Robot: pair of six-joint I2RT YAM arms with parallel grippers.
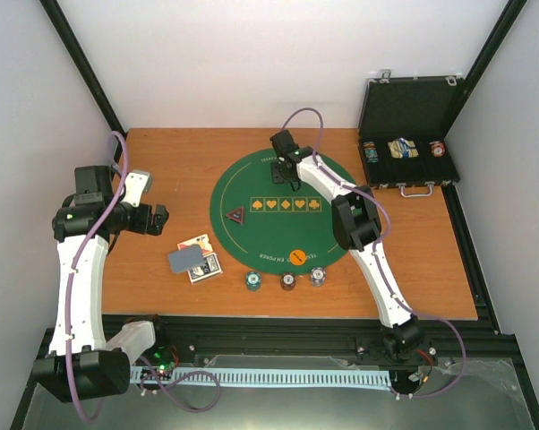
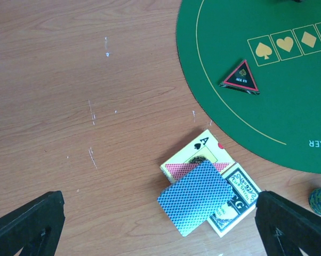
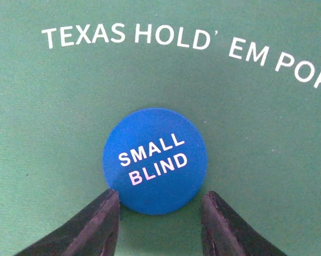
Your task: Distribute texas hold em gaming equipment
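Wood table [image 1: 175,157]: case [image 1: 411,107] with chips [image 1: 369,151], cards [image 1: 401,149]; left end effector [image 2: 158,201], right end effector [image 3: 160,195] agape.

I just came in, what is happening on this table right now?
Two arms are setting out poker gear. The right gripper is open over the blue small blind disc on the green mat. The left gripper, also open, hovers near the playing cards. Three stacks of chips lie by the mat's near edge; the orange disc and triangle marker sit on it.
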